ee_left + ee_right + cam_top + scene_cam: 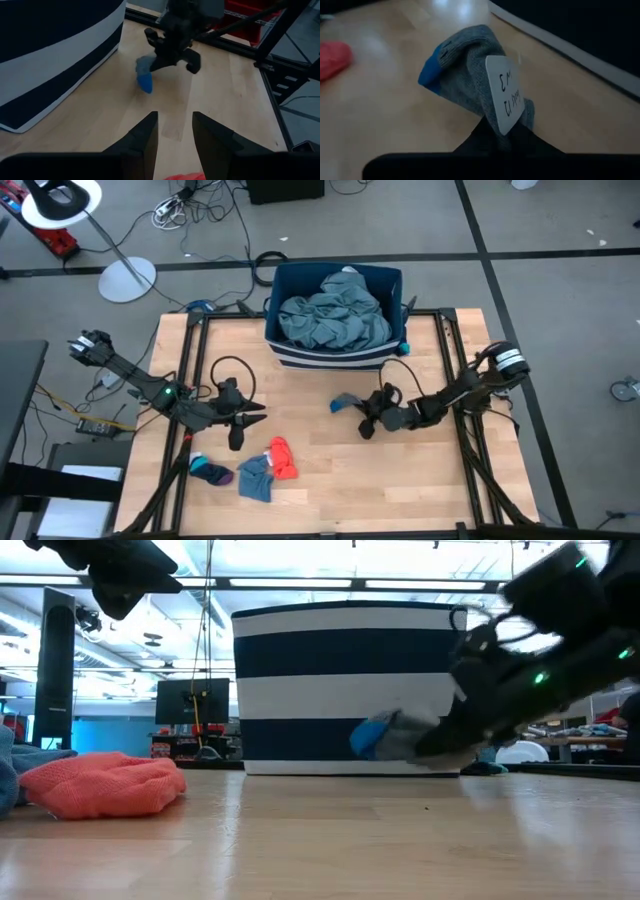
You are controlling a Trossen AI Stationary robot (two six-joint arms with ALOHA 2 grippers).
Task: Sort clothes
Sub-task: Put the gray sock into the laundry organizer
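The right gripper (366, 420) is pinched shut on a grey sock with a blue toe (346, 402), low over the wooden table (400, 480) in front of the navy-and-white striped bin (335, 352); the right wrist view shows a white tag (506, 93) on the sock beside the closed fingers. The left gripper (235, 420) hangs over the left half of the table with its fingers parted and nothing between them. Teal-grey garments (333, 317) already fill the bin. Still on the table near its front edge: an orange-red piece (283, 457), a blue-grey piece (256, 477) touching it, and a dark sock with blue and purple (212, 472) just beside. Judgement: sorting is well advanced; one small item is in hand and three remain.
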